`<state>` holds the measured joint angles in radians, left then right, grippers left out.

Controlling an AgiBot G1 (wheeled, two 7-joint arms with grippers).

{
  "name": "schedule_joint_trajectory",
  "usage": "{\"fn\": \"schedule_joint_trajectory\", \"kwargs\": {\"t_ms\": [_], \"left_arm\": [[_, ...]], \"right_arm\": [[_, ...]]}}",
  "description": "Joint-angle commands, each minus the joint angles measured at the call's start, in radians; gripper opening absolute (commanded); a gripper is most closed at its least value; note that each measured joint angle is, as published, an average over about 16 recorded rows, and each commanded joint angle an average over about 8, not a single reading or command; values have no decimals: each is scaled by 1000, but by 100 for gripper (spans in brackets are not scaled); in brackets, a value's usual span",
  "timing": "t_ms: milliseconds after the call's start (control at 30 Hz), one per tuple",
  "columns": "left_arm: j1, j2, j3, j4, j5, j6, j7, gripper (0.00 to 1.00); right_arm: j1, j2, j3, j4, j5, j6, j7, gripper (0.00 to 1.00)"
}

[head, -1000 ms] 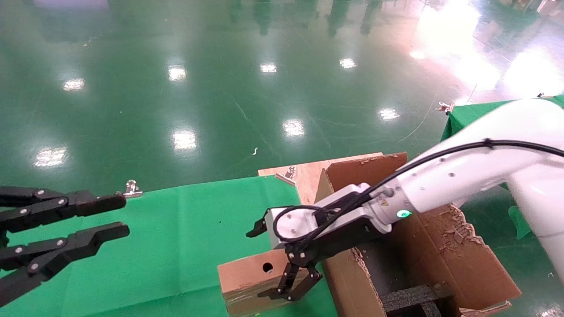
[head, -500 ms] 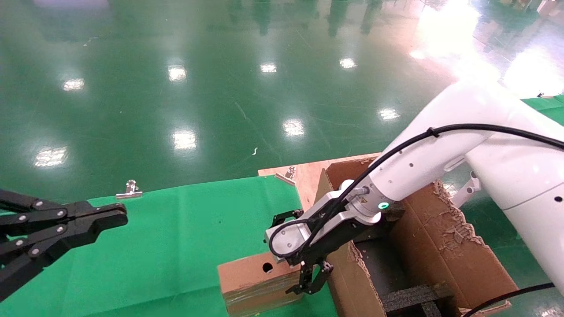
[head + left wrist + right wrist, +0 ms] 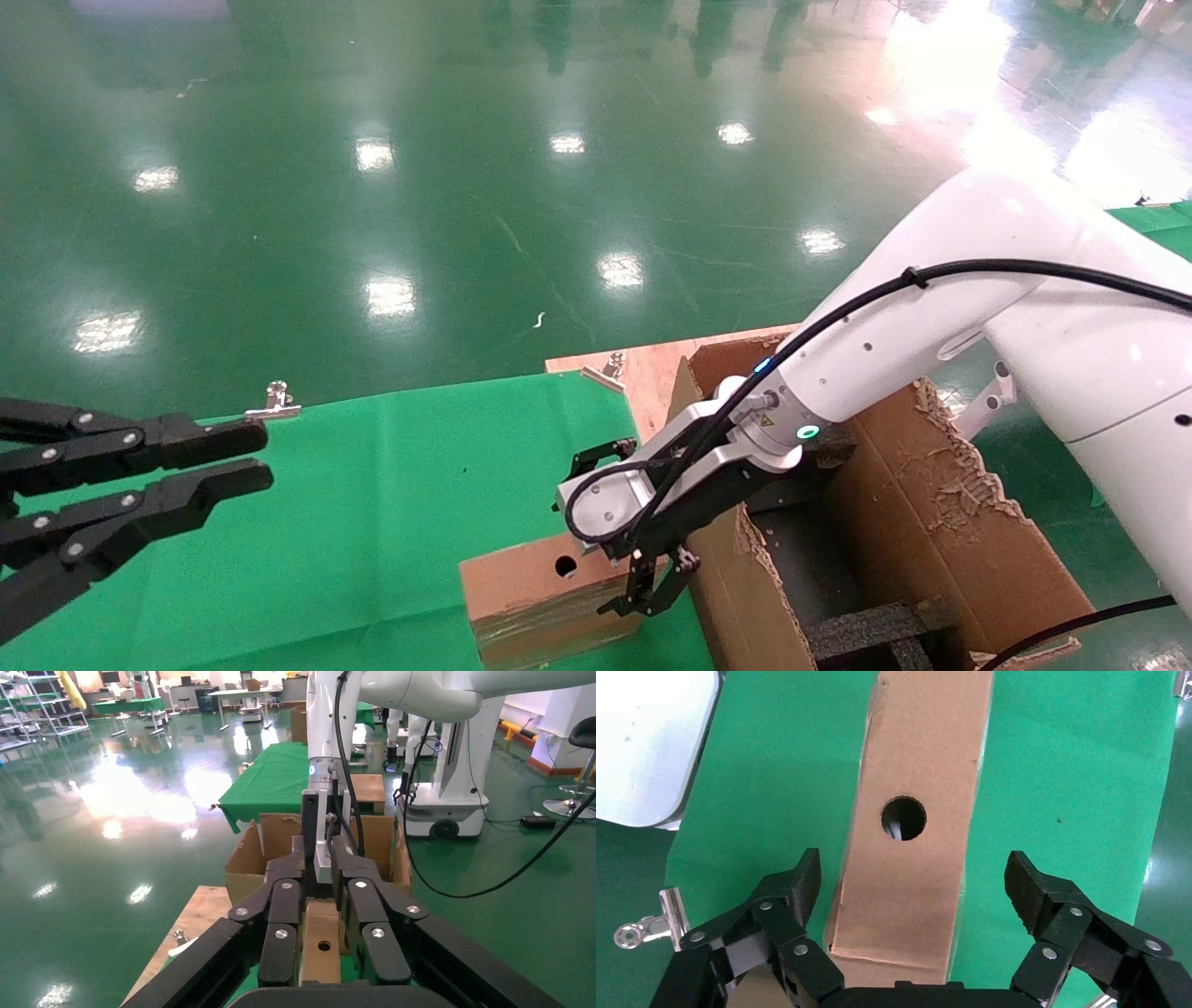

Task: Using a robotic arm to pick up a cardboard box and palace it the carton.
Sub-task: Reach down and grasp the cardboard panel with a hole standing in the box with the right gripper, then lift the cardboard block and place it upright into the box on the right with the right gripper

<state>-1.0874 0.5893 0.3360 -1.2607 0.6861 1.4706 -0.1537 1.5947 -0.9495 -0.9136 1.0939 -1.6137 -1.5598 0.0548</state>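
Note:
The small brown cardboard box (image 3: 535, 587) with a round hole lies on the green cloth near the table's front. The white robotic arm (image 3: 931, 345) reaches down from the right. My right gripper (image 3: 644, 596) hangs open over the box's right end, next to the carton. In the right wrist view the box (image 3: 916, 811) runs between the open fingers (image 3: 800, 881), which stand apart from its sides. The large torn carton (image 3: 931, 522) with black foam stands just right of the box. My left gripper (image 3: 267, 457) is nearly closed and empty at the left, above the cloth.
Metal binder clips (image 3: 275, 403) (image 3: 610, 365) hold the green cloth (image 3: 372, 522) at the table's far edge. A bare wooden board (image 3: 643, 368) shows behind the carton. Another green-covered table (image 3: 1155, 219) stands at the far right. Glossy green floor lies beyond.
The right arm's elbow has risen and the wrist has turned, so the gripper now points down at the box's right end. The left gripper's fingers narrowed, then parted again.

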Motion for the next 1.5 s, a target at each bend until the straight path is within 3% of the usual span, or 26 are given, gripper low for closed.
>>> {"fn": "schedule_joint_trajectory", "kwargs": {"t_ms": [33,1000,1200,1500], "left_arm": [[0,0,0,0,0,0,0,100],[0,0,0,0,0,0,0,100],[0,0,0,0,-1,0,0,100],[0,0,0,0,-1,0,0,100]], "right_arm": [[-1,1,2,1,1,0,0,0],[8,6,12,-6,13,1,-7,0],[97,9,20,-63,49,-14,-67,0],[334,17,-37,-224,128,-34,-201,0]]}}
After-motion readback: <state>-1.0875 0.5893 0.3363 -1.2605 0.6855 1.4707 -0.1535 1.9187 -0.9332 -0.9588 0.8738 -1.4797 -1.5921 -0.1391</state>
